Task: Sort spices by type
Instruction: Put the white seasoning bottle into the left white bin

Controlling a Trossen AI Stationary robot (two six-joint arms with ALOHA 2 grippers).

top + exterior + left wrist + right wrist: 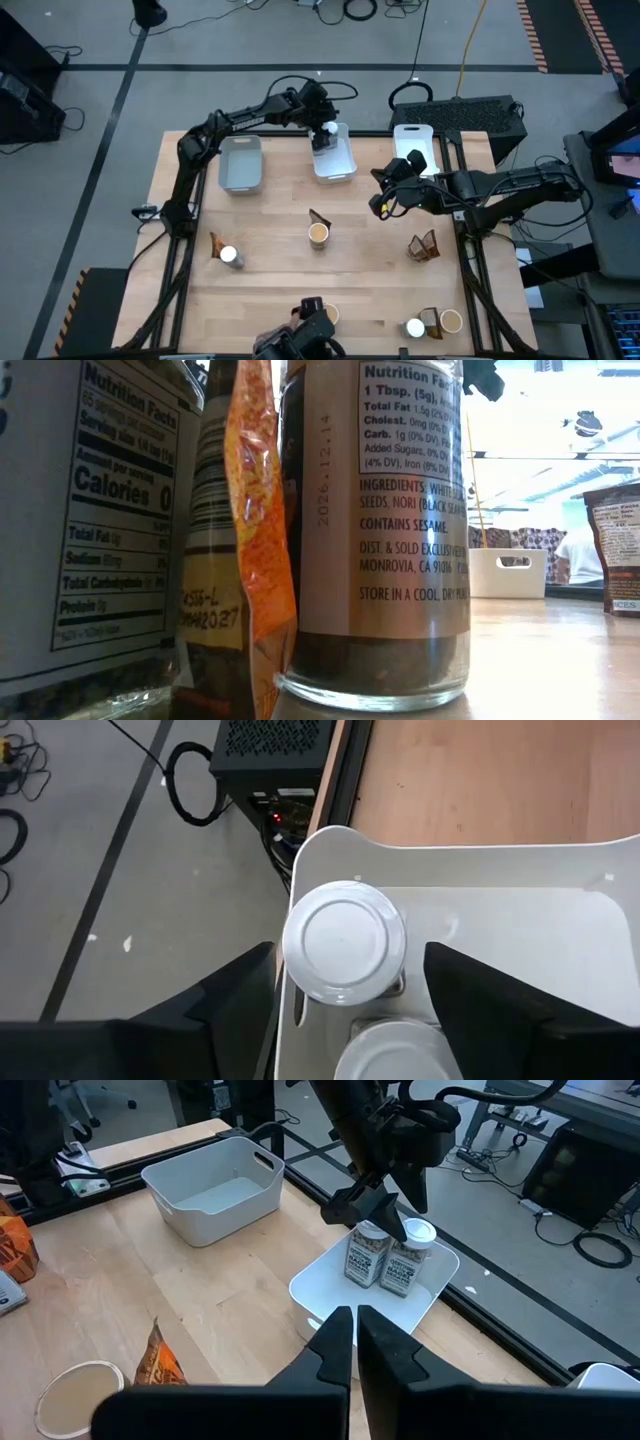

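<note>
Two white-capped jars (385, 1260) stand side by side in the middle white tray (340, 163) at the table's far edge. My left gripper (322, 132) hangs over them, pointing down and open. In the left wrist view its fingers stand on either side of one jar's white cap (345, 942), with a gap on each side. The second jar's cap (392, 1055) is beside it. My right gripper (381, 205) is shut and empty above the table's middle right; it also shows in the right wrist view (356, 1335).
A grey tray (240, 163) stands left of the middle tray and a white tray (413, 140) right of it. Loose spices: a tub and pouch (318, 232), a pouch and jar (225, 252), a pouch (423, 245), and several (432, 322) at the near edge.
</note>
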